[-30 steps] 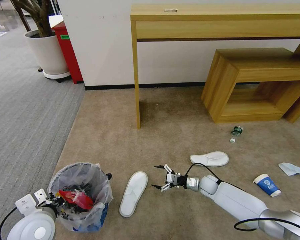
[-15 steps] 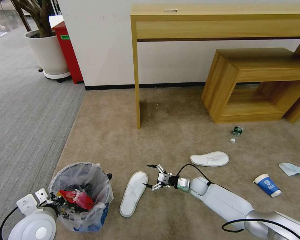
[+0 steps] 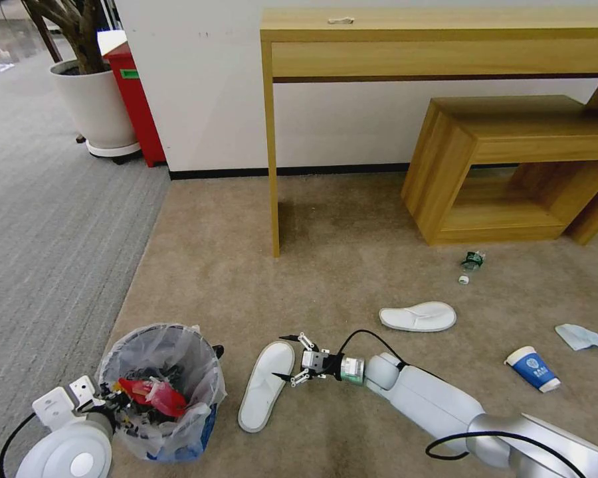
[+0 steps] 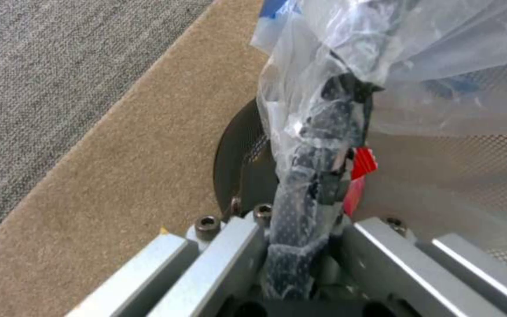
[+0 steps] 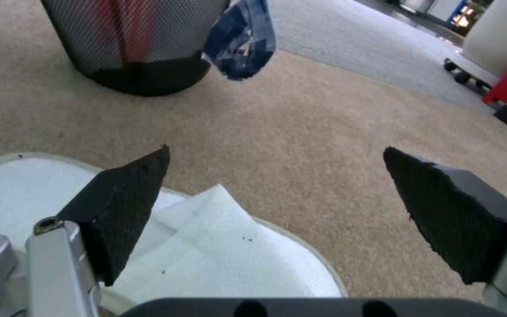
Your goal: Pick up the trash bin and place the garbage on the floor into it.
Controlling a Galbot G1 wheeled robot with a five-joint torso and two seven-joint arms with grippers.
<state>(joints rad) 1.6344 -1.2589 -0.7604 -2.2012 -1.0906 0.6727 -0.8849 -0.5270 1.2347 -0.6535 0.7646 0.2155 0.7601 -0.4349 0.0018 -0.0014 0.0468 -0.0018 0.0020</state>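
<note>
The trash bin (image 3: 159, 392), a dark wire bin lined with a clear bag, holds red wrappers and stands at the lower left of the beige floor (image 3: 345, 279). My left gripper (image 3: 113, 401) is shut on its bag-wrapped rim (image 4: 306, 211). My right gripper (image 3: 282, 358) is open, low over the wide end of the near white slipper (image 3: 266, 385). In the right wrist view one finger (image 5: 124, 207) hangs over that slipper (image 5: 230, 255), with the bin (image 5: 136, 44) beyond. More garbage lies to the right: a second slipper (image 3: 418, 317), a blue-white cup (image 3: 533, 368), a tissue (image 3: 580, 336) and a crushed bottle (image 3: 472, 260).
A wooden desk (image 3: 438, 40) and a low wooden shelf unit (image 3: 511, 166) stand against the far wall. A potted plant (image 3: 96, 106) and a red cabinet (image 3: 136, 99) sit at the back left, beside grey ribbed carpet (image 3: 46, 232).
My right gripper has slid left, still open, from the bare carpet to the near slipper's wide end. The left gripper and bin have not moved.
</note>
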